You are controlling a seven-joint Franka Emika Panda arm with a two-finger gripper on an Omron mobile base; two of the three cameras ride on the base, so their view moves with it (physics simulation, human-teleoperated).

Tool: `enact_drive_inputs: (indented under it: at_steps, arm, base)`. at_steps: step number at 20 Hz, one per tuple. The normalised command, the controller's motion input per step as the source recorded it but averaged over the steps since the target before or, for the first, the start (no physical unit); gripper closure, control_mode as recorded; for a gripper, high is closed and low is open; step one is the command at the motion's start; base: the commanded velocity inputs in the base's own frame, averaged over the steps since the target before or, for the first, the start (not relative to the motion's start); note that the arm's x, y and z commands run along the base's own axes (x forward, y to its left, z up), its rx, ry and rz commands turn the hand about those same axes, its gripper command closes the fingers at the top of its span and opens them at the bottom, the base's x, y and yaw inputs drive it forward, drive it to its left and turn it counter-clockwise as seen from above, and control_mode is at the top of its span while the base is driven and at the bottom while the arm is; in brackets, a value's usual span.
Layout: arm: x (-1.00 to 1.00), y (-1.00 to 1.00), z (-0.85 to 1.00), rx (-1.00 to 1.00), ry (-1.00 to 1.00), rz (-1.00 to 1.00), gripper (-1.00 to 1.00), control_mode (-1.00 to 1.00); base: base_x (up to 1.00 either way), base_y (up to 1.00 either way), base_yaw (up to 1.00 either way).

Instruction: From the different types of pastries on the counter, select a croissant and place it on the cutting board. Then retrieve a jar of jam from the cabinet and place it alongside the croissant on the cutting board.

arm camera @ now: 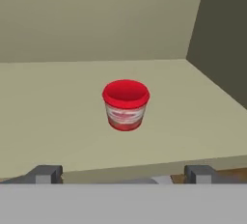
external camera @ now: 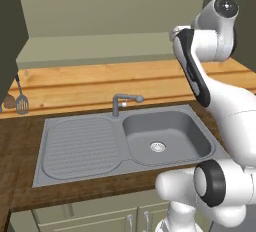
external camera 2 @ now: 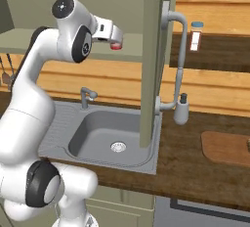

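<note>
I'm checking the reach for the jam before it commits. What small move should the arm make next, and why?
Probably ease the hand straight forward toward the jam jar. The jar stands upright on the pale cabinet shelf, centred ahead of the pincer, whose jaws are wide open with nothing between them. The fingertips are at the shelf's front edge, well short of the jar.

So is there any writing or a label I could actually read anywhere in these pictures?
None can be read.
jar of jam: a pale band with reddish marks around its side, too blurred to read.
clear shaker: a whitish label panel, too small to make out.
</note>
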Motion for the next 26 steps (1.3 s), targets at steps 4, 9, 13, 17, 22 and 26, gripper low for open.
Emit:
enact_drive_inputs:
  at_steps: [4, 9, 13, 17, 22, 26]
  arm:
    - [0.00, 0.00, -0.43, -0.03, -0.11, 0.02, -1.00, -1.00]
    - [0.05, 0.00, -0.19, 0.00, -0.04, 0.02, -1.00, -1.00]
    - [0.36, 0.01, 0.04, 0.00, 0.01, 0.00, -1.00, -1.00]
    - [0.44, 0.00, 0.16, 0.00, 0.08, 0.00, -1.00, -1.00]
    - [0.49, 0.00, 0.11, 0.00, 0.09, 0.00, -1.00, -1.00]
    - [0.36, -0.02, 0.02, 0.00, 0.08, 0.00, -1.00, -1.00]
  base:
    - [0.00, 0.00, 0.00]
    - [0.00, 0.00, 0.00]
    - [0.00, 0.00, 0.00]
    - [0.00, 0.00, 0.00]
    - [0.00, 0.00, 0.00]
    - [0.00, 0.00, 0.00]
